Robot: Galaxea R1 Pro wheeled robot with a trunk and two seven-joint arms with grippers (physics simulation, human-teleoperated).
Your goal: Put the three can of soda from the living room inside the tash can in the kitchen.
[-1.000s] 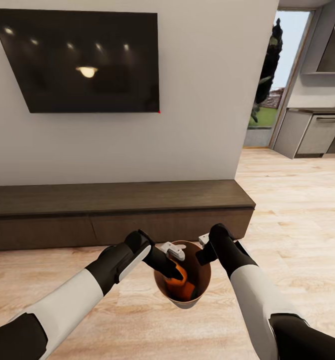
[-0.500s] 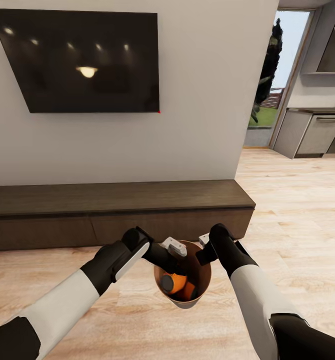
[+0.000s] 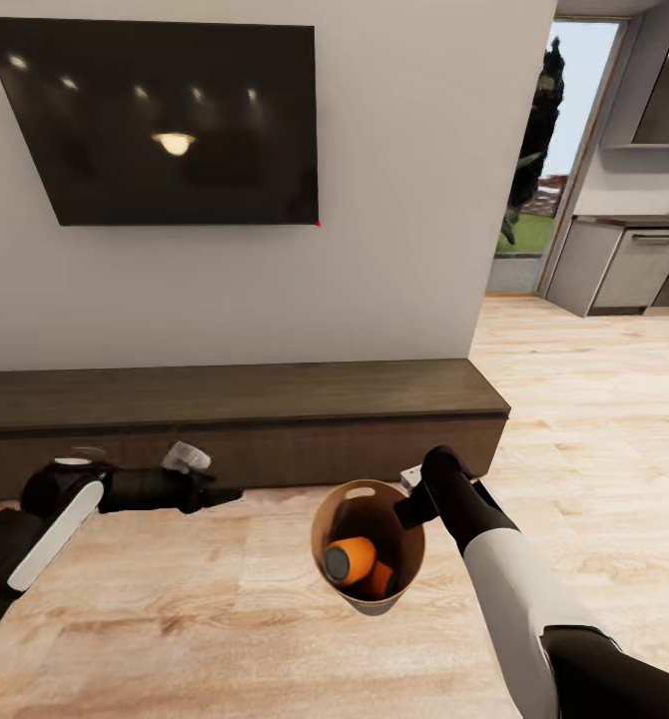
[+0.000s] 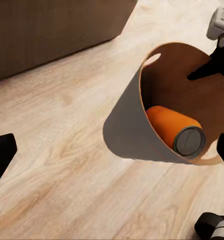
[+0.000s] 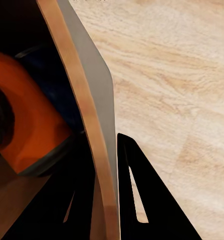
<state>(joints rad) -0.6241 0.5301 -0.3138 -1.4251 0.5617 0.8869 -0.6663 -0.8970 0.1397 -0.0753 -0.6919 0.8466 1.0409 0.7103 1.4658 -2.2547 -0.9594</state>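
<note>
Left hand [image 3: 200, 491] has pulled out of bin [image 3: 367, 599], now off to the side, fingers apart, empty. Orange can [image 3: 349, 559] dropped inside. Right hand [image 3: 411, 499] pinches bin's rim. Carry to kitchen remains.

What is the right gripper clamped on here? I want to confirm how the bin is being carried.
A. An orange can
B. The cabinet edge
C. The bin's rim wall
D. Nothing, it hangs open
C: in the right wrist view the right gripper has its fingers either side of the trash can wall, one inside and one outside, with an orange can lying inside.
</note>
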